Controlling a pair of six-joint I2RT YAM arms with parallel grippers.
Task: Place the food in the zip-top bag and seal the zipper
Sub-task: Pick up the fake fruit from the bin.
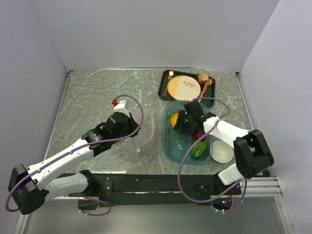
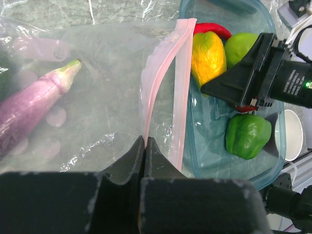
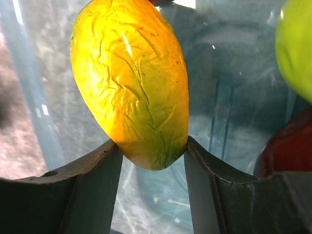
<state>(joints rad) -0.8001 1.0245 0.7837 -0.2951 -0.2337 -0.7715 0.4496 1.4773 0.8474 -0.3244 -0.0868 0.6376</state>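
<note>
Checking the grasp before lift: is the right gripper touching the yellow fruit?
Touching. The right wrist view shows both fingers of the right gripper pressed against the lower sides of the yellow fruit, with no gap.

Prob. a robot lab cell: bare grey walls (image 1: 146,34) box in marble-look table (image 1: 97,97).

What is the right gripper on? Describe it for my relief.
Find the teal tray right of centre. At its far left end, the right gripper holds the yellow-orange piece. It alone is wrinkled yellow; its neighbours are green pieces and a red piece.
</note>
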